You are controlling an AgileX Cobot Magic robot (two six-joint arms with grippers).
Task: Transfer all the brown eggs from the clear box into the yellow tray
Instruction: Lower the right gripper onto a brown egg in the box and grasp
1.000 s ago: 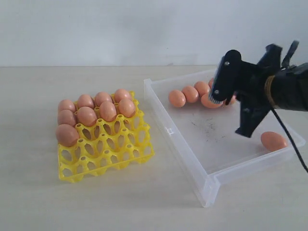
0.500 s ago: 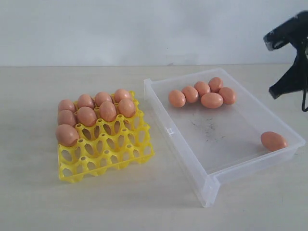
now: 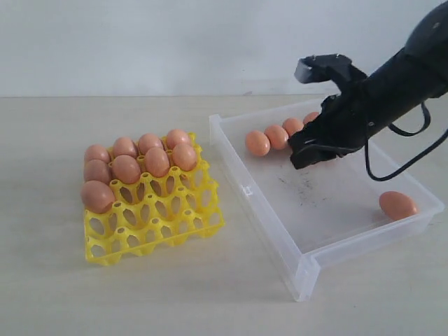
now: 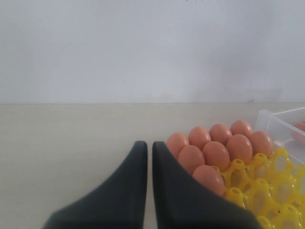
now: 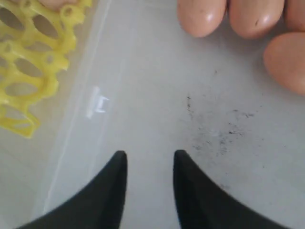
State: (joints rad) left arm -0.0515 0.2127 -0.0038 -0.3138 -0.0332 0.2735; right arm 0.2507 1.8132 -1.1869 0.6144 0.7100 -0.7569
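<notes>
Right jaws stand spread with nothing between them, and from my seat I see them low over the bare floor of the large shallow clear plastic box (image 3: pixel 269 234), with the black right arm (image 3: pixel 378 94) reaching in from the far right side. On the wrist feed their two dark tips frame empty plastic, with the dark scuffs (image 5: pixel 217 136) on the floor just beyond them and the small side clasp (image 5: pixel 97 102) off to one side. Left jaws are pressed together with only a thin slit between them, gripping nothing, and they hang over the pale bench (image 3: pixel 70 294) just beside the bright yellow plastic egg tray (image 3: pixel 161 231). Of the smooth orange-brown oval eggs (image 3: pixel 126 169), I count nine seated in the tray: four along the far row, four in the next, and one at the left end of the third. The nearer cups are open. Inside the box, a row of eggs (image 3: pixel 277 136) lies against the far wall, touching one another. I can make out three of them plainly and part of a fourth, while the arm hides whatever lies further along. A lone egg (image 3: pixel 397 204) rests on its side in the near right corner of the box, well apart from that row. Tray and box sit side by side on the bench, tray to the left, near but not touching.
</notes>
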